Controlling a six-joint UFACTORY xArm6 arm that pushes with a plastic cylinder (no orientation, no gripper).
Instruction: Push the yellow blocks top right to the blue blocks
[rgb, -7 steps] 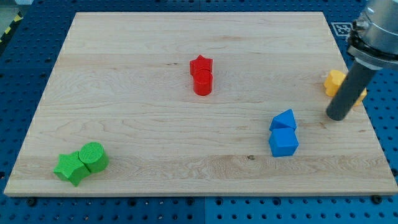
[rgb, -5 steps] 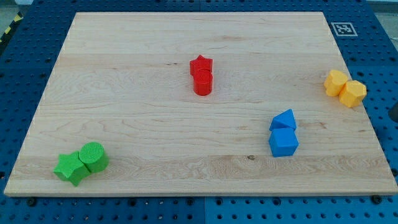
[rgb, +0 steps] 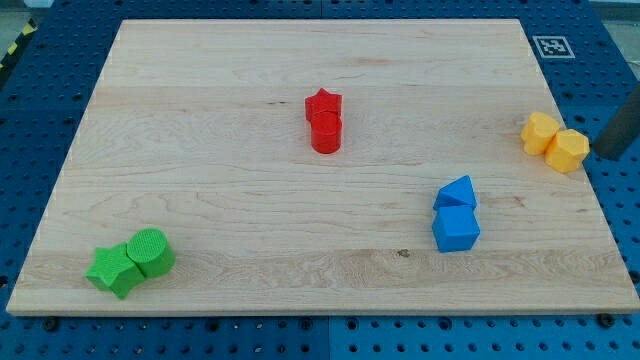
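Note:
Two yellow blocks sit touching at the board's right edge: a rounded one (rgb: 539, 132) and a hexagonal one (rgb: 568, 150) just right of it. Two blue blocks stand touching lower down and to the left: a pointed one (rgb: 456, 192) above a cube (rgb: 456, 228). My tip (rgb: 610, 153) shows at the view's right edge, off the board, just right of the yellow hexagonal block and apart from it.
The wooden board (rgb: 220, 200) lies on a blue pegboard table. A red star (rgb: 323, 102) and red cylinder (rgb: 325, 133) sit at upper middle. A green star (rgb: 113, 270) and green cylinder (rgb: 150, 251) sit at bottom left. A printed marker (rgb: 551, 46) lies at top right.
The rod stood on the board below the yellow blocks, then left the view, and now shows again at the right edge beside them. No block has moved.

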